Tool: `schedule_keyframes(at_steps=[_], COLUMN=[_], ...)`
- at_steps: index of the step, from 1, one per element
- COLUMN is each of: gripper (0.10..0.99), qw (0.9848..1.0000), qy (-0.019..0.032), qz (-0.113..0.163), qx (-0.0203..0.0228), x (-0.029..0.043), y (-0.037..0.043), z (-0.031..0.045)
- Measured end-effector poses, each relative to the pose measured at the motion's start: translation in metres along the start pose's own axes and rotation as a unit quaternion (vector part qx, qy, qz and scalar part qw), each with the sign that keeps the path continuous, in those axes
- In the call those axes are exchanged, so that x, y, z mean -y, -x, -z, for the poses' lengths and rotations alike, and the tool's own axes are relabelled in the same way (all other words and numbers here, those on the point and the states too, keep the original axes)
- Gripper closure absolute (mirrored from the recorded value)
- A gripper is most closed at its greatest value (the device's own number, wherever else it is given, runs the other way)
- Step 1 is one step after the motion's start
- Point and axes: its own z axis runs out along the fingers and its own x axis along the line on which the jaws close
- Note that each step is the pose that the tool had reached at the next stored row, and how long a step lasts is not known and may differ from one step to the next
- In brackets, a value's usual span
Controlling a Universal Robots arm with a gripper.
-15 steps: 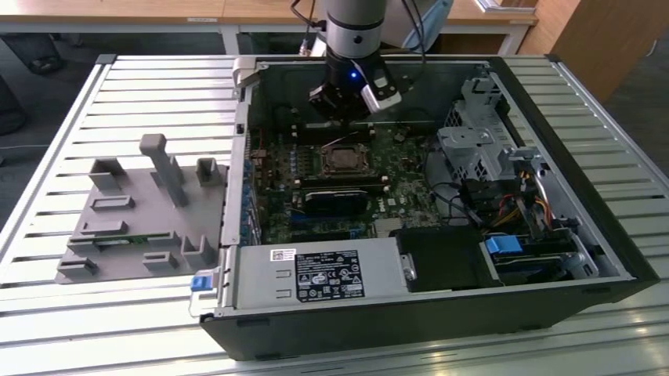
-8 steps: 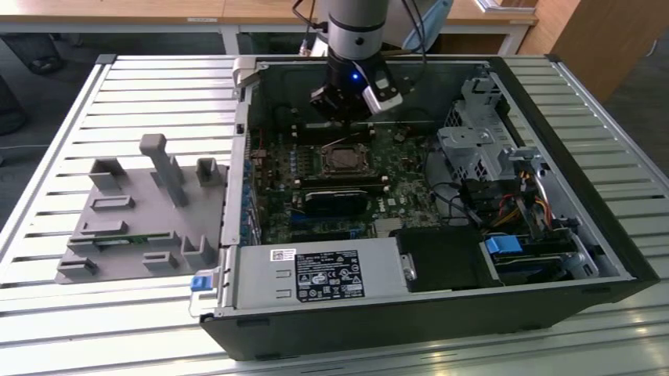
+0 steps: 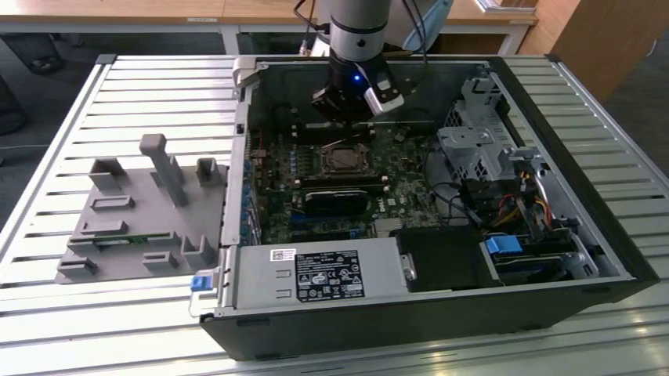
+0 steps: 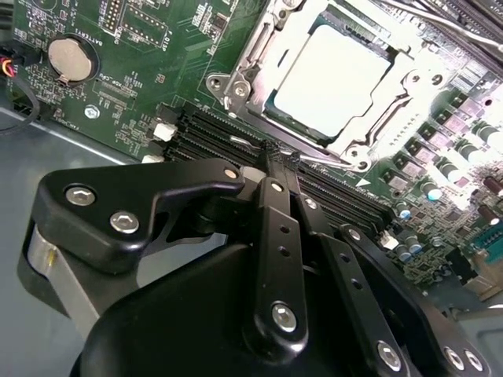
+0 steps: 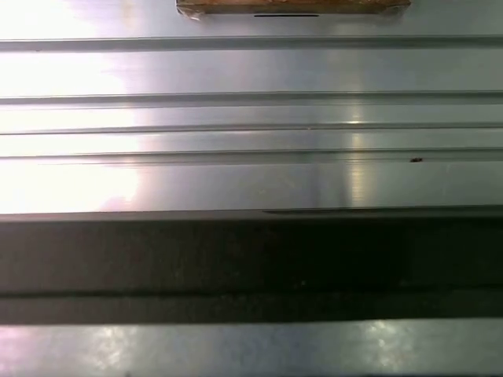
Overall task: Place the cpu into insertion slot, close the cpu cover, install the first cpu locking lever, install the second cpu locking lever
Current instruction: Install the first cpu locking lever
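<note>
The cpu [image 4: 330, 77] lies flat in the insertion slot [image 3: 342, 160] on the green board, its silver top facing up. The cpu cover [image 4: 250, 63], a silver frame, lies down around the chip. A thin silver lever rod [image 4: 326, 160] runs along the socket's edge beside the black memory slots. My gripper [image 4: 279, 155] has its black fingers pressed together, tips right at that rod. In the exterior view the gripper [image 3: 337, 116] hangs inside the open case, just behind the socket.
The case wall [image 3: 418, 321] rings the board. A power supply [image 3: 313, 274] sits at the front, a drive cage [image 3: 475, 149] and cables on the exterior view's right. A grey fixture [image 3: 146, 211] stands on the slatted table [image 5: 251, 118]. A coin battery [image 4: 71, 56] sits on the board.
</note>
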Motion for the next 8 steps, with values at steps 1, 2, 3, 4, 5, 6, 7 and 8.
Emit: schedule_keyframes(at_steps=[1,2,3,4,5,6,7,8], gripper=[0.98,0.98,0.98,0.98,0.98,0.98,0.98,0.98], qw=[1.0,1.0,1.0,1.0,1.0,1.0,1.0,1.0], qy=[0.0,0.0,0.0,0.0,0.0,0.0,0.0,0.0], qz=[0.0,0.0,0.0,0.0,0.0,0.0,0.0,0.0], qx=[0.0,0.0,0.0,0.0,0.0,0.0,0.0,0.0], x=[0.0,0.0,0.0,0.0,0.0,0.0,0.0,0.0], y=[0.0004,0.0007,0.0011,0.0014,0.0018,0.0023,0.0027,0.0033], z=[-0.0003,-0.0006,-0.0009,-0.0011,-0.0015,-0.0017,-0.0021,-0.0024])
